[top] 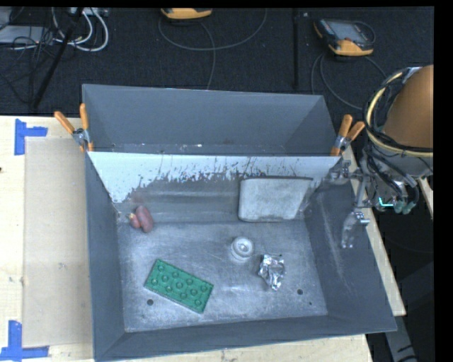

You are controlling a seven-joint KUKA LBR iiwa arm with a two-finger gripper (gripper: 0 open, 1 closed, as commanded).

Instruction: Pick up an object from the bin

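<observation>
Green studded plate front left, crumpled foil beside white cap

along the top of your view you have a dark floor, speckled like carpet. thin black cables loop and trail across it. in the top left corner a bundle of white cables lies coiled. an orange-and-black device sits at the top middle, cut by the edge. a second orange-and-black device rests toward the top right, with a cable curving away below it.
</observation>
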